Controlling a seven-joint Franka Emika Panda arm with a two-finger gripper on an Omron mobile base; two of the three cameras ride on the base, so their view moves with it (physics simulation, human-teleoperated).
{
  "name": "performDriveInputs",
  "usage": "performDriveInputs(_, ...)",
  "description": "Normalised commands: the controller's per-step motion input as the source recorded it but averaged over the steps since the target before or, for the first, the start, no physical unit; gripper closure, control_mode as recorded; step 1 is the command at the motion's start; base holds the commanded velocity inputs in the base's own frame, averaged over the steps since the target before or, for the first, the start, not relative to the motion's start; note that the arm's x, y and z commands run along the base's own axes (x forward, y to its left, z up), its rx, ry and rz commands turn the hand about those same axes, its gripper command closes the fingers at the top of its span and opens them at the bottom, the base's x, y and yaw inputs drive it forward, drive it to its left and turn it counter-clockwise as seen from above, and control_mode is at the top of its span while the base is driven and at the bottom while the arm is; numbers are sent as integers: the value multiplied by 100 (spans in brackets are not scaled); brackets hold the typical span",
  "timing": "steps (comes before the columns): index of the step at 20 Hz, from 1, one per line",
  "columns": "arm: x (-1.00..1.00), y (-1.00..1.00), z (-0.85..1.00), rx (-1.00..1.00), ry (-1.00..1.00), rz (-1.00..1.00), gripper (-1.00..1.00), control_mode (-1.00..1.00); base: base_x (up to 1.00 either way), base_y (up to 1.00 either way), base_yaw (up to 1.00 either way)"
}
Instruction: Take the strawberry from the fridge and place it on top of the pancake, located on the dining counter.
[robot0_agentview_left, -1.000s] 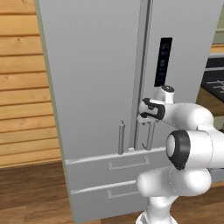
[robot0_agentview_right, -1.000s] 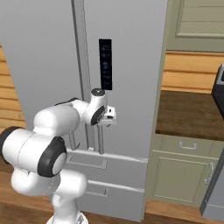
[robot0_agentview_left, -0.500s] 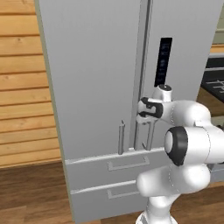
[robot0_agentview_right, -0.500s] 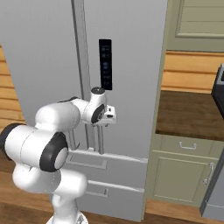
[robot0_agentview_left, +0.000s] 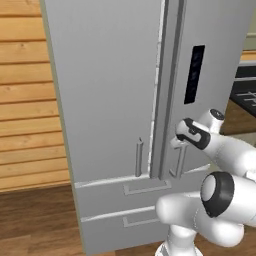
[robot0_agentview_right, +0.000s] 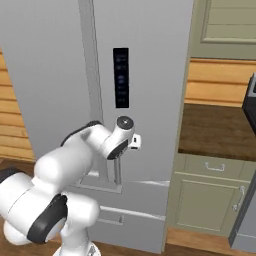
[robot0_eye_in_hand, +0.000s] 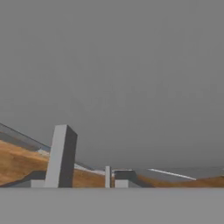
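Room: wooden plank wall (robot0_agentview_left: 25, 100) to my left of the fridge (robot0_agentview_left: 110, 100), green cabinets (robot0_agentview_right: 210, 200) with a dark wooden counter top (robot0_agentview_right: 215, 130) to its right.
Gripper: I see the gripper (robot0_agentview_left: 179, 142) at the right door's bar handle (robot0_agentview_left: 179, 162), near its upper end. The fingers are behind the hand in both base views, so I cannot tell how wide the jaws stand or whether they grip the bar.
Handle axis: both door handles stand upright, long axis vertical; the left handle (robot0_agentview_left: 139, 157) is just across the door seam from the right one.
Fridge: left door shut, right door just starting to open, two drawers (robot0_agentview_left: 130, 205) below also shut. A dark control panel (robot0_agentview_left: 194, 74) sits on the right door.
Hand view: mostly flat grey door face (robot0_eye_in_hand: 113, 65); a pale upright bar (robot0_eye_in_hand: 61, 157) rises at lower left, with brown floor behind it.
Cut off: fridge top lies beyond the frame in both base views.
Hidden: fridge interior is closed to me.
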Motion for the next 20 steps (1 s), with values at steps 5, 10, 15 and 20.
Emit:
performDriveInputs(5, -47, -91, 0, 8, 0, 0, 100, -100, 0, 0, 0)
performDriveInputs(10, -43, -97, 0, 9, 1, 0, 100, -100, 0, 0, 0)
performDriveInputs(15, -22, -96, 0, 8, 1, 0, 100, -100, 0, 0, 0)
performDriveInputs(20, -3, -50, -17, -1, 3, 0, -100, -100, 0, 0, 0)
